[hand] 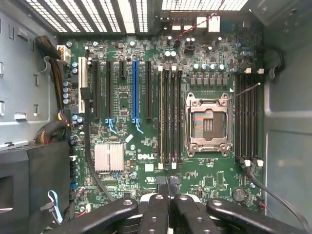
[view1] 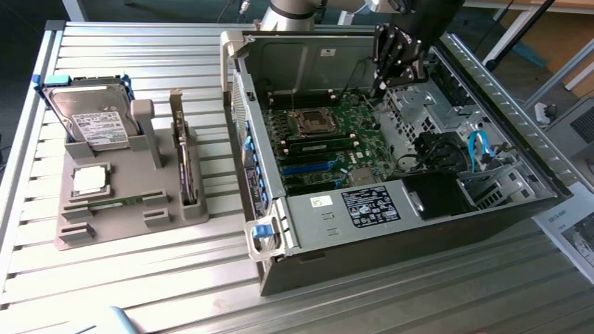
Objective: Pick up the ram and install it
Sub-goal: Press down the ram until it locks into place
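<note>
One ram (view1: 118, 202), a thin green stick, lies flat in the grey holder (view1: 83, 233) at the exterior view's left. A second green stick (hand: 161, 117) stands seated in a memory slot beside the empty processor socket (hand: 207, 122); it also appears as a green strip (view1: 320, 144) on the motherboard. My gripper (view1: 394, 69) hangs above the motherboard (view1: 325, 139) inside the open computer case (view1: 390, 223). Its black fingers (hand: 156, 209) are pressed together and shut, and I see nothing held between them.
The holder also carries a hard drive (view1: 93, 118), a square silver processor (view1: 90, 180) and an upright expansion card (view1: 188, 167). Case walls ring the board. Cables (view1: 478, 149) and black parts fill the case's right side. A blue card slot (hand: 135, 90) lies near the memory slots.
</note>
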`<state>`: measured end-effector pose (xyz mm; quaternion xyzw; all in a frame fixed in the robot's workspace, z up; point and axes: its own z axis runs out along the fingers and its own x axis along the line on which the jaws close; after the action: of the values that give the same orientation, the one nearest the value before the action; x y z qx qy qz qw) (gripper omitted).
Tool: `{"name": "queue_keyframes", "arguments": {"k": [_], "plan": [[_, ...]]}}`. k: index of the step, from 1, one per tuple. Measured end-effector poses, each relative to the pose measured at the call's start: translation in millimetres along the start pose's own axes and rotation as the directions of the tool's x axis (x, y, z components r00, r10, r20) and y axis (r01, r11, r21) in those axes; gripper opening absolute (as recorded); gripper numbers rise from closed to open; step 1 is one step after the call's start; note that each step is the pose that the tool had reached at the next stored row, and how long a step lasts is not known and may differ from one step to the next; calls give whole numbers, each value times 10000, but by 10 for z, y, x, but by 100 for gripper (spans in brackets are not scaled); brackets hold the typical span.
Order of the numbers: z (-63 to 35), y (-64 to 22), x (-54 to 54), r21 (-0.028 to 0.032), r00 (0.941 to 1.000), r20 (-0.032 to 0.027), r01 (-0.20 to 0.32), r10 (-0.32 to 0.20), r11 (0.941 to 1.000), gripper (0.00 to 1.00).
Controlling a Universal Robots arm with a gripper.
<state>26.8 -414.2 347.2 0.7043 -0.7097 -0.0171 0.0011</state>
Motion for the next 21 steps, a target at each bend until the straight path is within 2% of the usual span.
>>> {"name": "queue_keyframes", "arguments": {"k": [8,21], "plan": [[181,-5,6,17,10000,2,1,-1,10000,10],[576,-15,14,76,10000,3,2,-2,10000,10]]}}
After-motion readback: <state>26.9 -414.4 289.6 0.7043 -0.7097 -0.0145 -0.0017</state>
